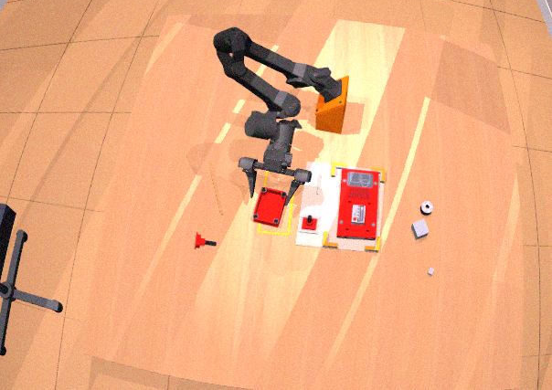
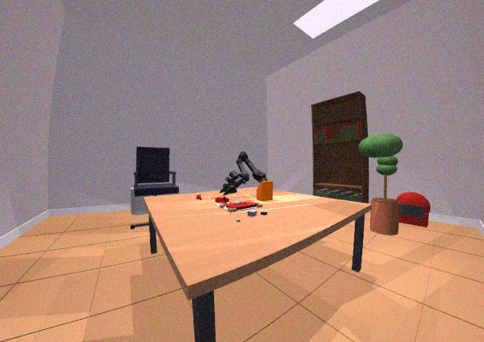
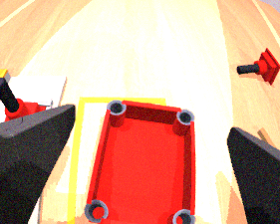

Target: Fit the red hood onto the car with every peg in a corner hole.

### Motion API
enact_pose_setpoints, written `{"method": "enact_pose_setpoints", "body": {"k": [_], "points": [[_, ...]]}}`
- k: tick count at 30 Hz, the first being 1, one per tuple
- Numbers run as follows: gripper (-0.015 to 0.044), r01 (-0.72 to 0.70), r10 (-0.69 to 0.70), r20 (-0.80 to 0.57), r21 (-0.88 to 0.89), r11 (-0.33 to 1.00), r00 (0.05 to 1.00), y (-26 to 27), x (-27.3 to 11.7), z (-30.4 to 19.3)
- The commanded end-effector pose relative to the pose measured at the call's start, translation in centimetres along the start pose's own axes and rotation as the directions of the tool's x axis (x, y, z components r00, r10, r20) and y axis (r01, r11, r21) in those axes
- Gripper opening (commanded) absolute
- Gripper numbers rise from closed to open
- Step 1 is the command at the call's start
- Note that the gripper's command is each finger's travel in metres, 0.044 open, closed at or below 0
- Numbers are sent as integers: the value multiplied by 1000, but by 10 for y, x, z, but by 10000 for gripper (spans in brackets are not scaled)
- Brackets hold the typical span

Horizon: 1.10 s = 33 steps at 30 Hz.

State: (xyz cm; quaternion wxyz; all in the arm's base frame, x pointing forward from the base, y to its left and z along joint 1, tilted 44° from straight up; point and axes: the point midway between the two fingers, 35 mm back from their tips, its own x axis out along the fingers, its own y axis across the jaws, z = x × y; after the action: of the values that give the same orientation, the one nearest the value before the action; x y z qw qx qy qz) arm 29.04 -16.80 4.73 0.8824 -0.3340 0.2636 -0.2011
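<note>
The red hood (image 1: pixel 270 206) (image 3: pixel 143 166) lies on the table inside a yellow outlined rectangle (image 1: pixel 274 233), hollow side up, with a grey hole boss at each corner. My gripper (image 1: pixel 271 194) (image 3: pixel 155 123) is wide open and empty. It hangs just above the hood's rear end, one finger on each side of it. The red car chassis (image 1: pixel 359 204) (image 2: pixel 241 204) sits in its jig with yellow corner brackets (image 1: pixel 330 242), to the right of the hood; the engine block shows at its far end.
A small red block with a black knob (image 1: pixel 310 222) (image 3: pixel 13 103) stands on the white mat (image 1: pixel 326 195) between hood and chassis. A red-and-black screw-like part (image 1: pixel 204 240) (image 3: pixel 261 67) lies left. An orange block (image 1: pixel 333 106) holds the arm's base. Grey small parts (image 1: pixel 420 227) and a white ring (image 1: pixel 427 207) lie right.
</note>
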Motion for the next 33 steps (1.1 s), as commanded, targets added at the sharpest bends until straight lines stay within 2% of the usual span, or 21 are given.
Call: {"method": "enact_pose_setpoints", "body": {"k": [1, 33], "points": [[440, -3, 3, 3, -4, 1000, 1000, 1, 2, -3], [440, 2, -2, 8, -5, 1000, 1000, 0, 12, -26]]}}
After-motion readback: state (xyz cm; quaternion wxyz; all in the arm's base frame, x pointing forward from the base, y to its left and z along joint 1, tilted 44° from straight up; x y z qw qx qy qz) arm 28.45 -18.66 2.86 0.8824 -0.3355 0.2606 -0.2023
